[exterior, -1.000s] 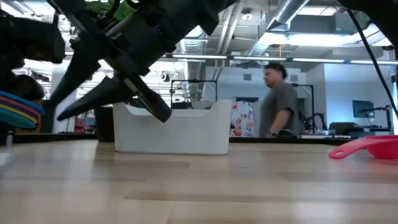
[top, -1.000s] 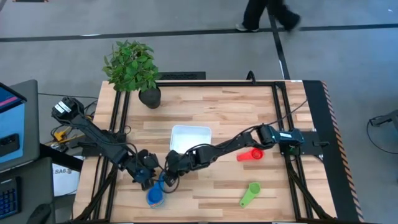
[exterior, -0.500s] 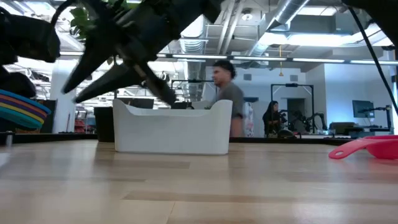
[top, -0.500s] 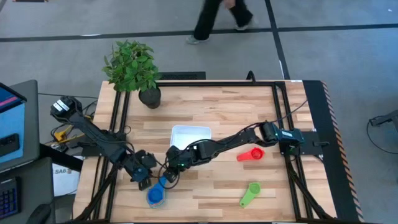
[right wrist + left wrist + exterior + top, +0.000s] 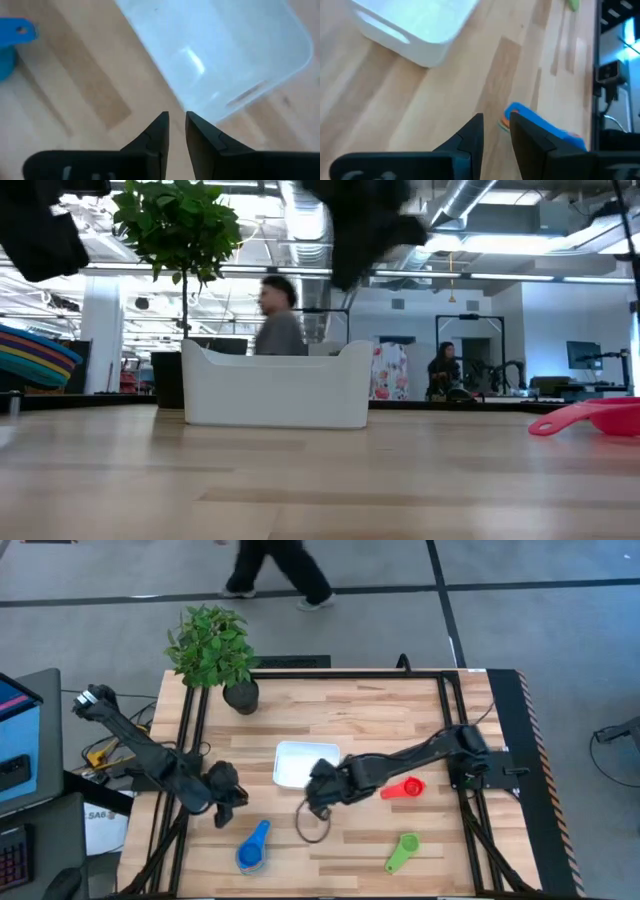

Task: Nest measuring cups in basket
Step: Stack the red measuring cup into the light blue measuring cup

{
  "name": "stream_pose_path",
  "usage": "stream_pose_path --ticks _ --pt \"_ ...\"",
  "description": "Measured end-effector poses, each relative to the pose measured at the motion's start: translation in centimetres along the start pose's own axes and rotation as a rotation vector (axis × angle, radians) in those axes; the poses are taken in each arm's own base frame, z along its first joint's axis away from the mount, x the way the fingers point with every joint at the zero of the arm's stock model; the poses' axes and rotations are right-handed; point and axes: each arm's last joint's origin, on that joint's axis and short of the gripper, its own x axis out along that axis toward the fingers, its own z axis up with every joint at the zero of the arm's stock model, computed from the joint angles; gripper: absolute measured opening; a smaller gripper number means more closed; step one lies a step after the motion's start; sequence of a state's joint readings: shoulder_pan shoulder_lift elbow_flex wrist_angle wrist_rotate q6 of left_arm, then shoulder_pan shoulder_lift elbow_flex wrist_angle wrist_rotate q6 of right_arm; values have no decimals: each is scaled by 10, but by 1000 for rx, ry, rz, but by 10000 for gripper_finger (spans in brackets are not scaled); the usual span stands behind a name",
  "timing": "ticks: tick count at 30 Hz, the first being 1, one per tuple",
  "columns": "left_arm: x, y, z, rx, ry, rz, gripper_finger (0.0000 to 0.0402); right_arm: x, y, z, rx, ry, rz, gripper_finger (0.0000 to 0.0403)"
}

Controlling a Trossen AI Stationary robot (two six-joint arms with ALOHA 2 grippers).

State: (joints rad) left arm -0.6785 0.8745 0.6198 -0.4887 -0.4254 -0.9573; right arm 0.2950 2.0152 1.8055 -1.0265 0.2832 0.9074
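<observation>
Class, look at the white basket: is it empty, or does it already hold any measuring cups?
Empty. The high view shows the basket with a bare white floor, and the right wrist view agrees; the blue stack, red and green cups lie on the table.
</observation>
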Motion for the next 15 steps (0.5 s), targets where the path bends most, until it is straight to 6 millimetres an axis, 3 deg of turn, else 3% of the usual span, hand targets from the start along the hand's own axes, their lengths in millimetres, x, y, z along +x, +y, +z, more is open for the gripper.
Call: stream_pose_path --ticks 5,15 --pt "-7 3 5 -7 -76 16 81 -19 -32 -27 30 20 -21 87" --pt "-4 4 8 -113 -222 109 81 -25 -105 -79 -71 162 -22 92"
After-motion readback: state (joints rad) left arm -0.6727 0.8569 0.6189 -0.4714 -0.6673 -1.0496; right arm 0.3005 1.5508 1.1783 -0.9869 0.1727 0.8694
